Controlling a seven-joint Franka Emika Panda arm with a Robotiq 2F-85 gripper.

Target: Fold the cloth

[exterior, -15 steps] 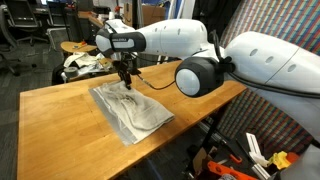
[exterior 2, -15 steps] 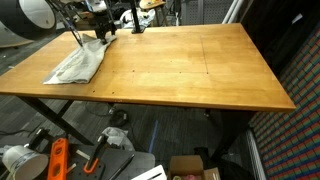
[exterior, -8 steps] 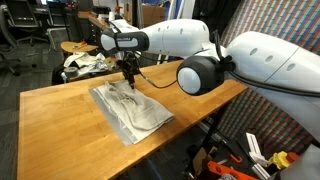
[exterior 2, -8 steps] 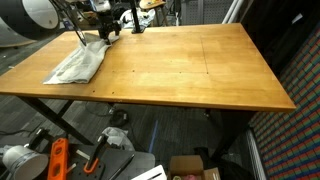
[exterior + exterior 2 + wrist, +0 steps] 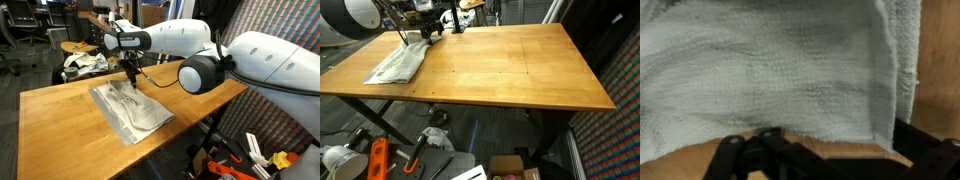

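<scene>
A white robot arm point(image 5: 170, 40) leans across a wooden desk point(image 5: 55, 125), its jaws spread wide and holding nothing, poised just above the far edge of the cloth point(image 5: 132, 112). The pale, wrinkled sheet lies toward one end of the desk, as both exterior views show point(image 5: 398, 66). From the wrist view its weave point(image 5: 770, 70) fills the frame, one edge running down the right side beside bare wood. The jaws seem to sit over that edge because a fold starts from an edge. Nothing is pinched yet.
</scene>
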